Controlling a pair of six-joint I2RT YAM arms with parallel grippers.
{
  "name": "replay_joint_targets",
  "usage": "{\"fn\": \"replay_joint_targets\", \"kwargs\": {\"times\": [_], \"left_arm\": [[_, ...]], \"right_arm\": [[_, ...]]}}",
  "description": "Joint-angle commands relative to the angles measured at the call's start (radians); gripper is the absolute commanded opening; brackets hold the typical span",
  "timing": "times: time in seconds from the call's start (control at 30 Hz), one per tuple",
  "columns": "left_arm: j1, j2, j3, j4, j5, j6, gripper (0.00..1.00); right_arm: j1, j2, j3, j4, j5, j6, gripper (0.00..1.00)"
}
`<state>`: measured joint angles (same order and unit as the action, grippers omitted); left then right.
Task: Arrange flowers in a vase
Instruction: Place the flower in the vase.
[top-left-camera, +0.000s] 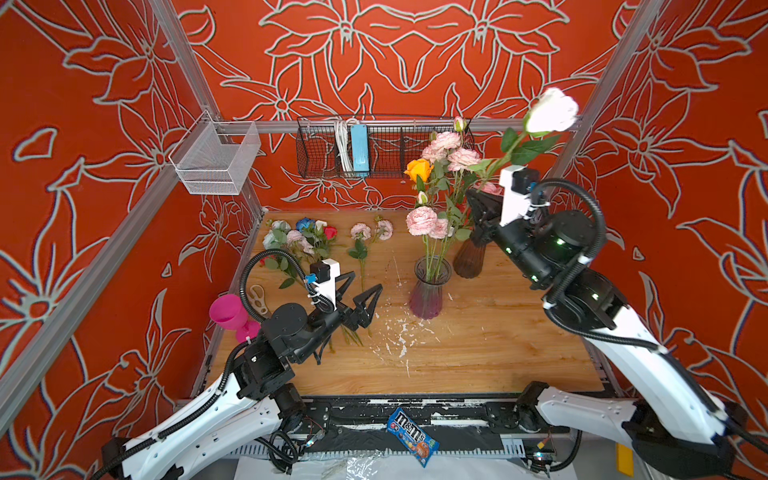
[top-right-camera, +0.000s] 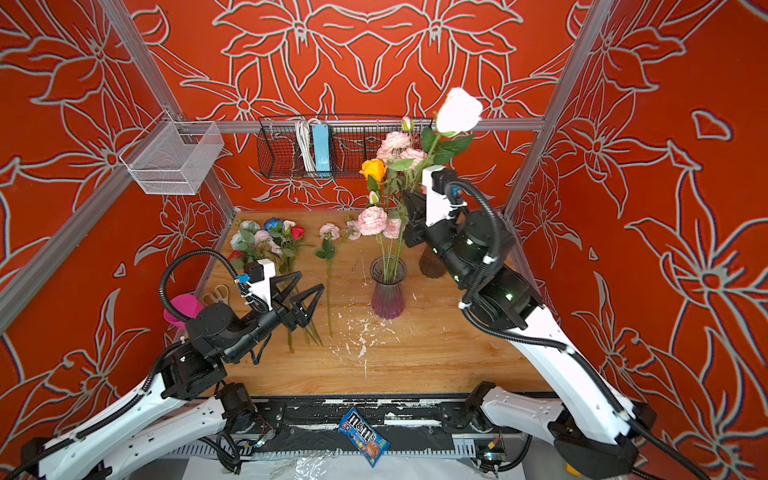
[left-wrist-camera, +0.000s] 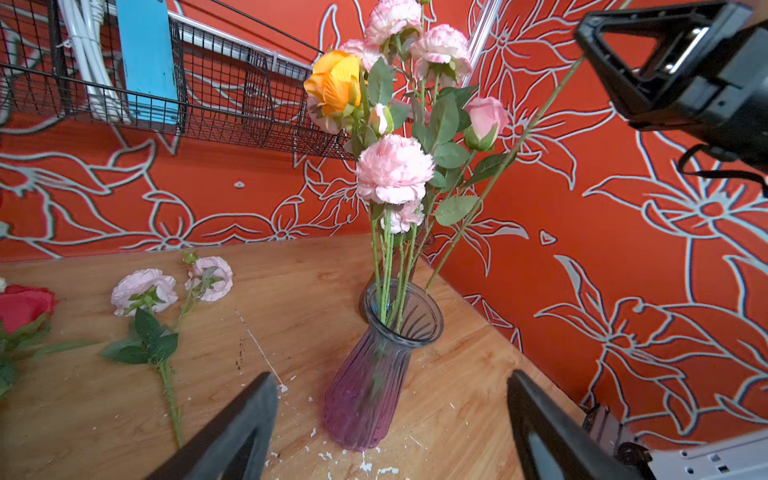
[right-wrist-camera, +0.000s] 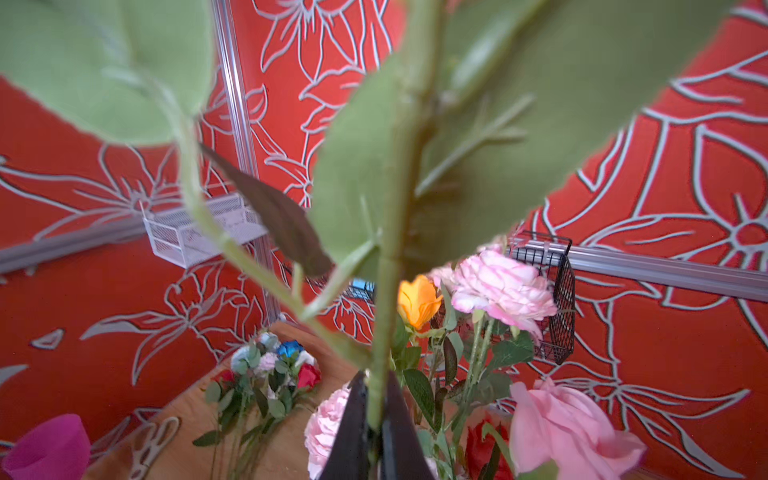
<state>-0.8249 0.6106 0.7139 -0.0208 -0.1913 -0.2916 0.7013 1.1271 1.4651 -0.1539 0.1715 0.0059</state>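
Red patterned walls (top-left-camera: 83, 124) enclose your wooden tabletop (top-left-camera: 478, 353), where your right tool (top-left-camera: 474, 194) is clamped on the stem of a white rose (top-left-camera: 550, 110) held up beside the pink and orange blooms (top-left-camera: 422, 220) standing in the purple vase (top-left-camera: 428, 291), while your left tool (top-left-camera: 366, 280) gapes wide and empty near the loose flowers (top-left-camera: 299, 239).

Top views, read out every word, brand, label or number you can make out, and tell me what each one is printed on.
"m&m's": brand name on the blue candy packet, legible in both top views.
Smaller print on that packet: too small to read.
Blue power strip in the black wire basket: no readable marking.
Nothing else in these views carries legible text.
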Motion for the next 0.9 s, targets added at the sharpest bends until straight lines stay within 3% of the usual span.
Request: {"fn": "replay_joint_targets", "kwargs": {"times": [0.0, 0.27, 0.3, 0.37, 0.43, 0.57, 0.87], "left_arm": [[-0.002, -0.006, -0.005, -0.006, -0.022, -0.013, 0.86], [-0.002, 0.015, -0.02, 0.002, -0.028, -0.019, 0.86], [-0.002, 0.018, -0.021, 0.0, -0.031, -0.02, 0.86], [-0.002, 0.025, -0.026, 0.002, -0.035, -0.024, 0.87], [-0.002, 0.036, -0.027, 0.003, -0.042, -0.023, 0.88], [-0.001, 0.065, -0.017, 0.001, -0.045, -0.028, 0.89], [-0.002, 0.112, -0.017, 0.006, -0.048, -0.038, 0.89]], "right_arm": [[-0.005, 0.026, 0.009, 0.006, 0.052, -0.055, 0.0], [-0.008, 0.016, -0.185, 0.026, 0.062, 0.051, 0.0], [-0.008, 0.013, -0.213, 0.024, 0.073, 0.066, 0.04], [-0.008, 0.008, -0.251, 0.012, 0.093, 0.085, 0.25], [-0.008, 0.01, -0.258, -0.022, 0.128, 0.105, 0.35], [-0.008, -0.015, -0.273, -0.046, 0.156, 0.127, 0.46], [-0.006, -0.154, -0.291, -0.162, 0.085, 0.196, 0.56]]}}
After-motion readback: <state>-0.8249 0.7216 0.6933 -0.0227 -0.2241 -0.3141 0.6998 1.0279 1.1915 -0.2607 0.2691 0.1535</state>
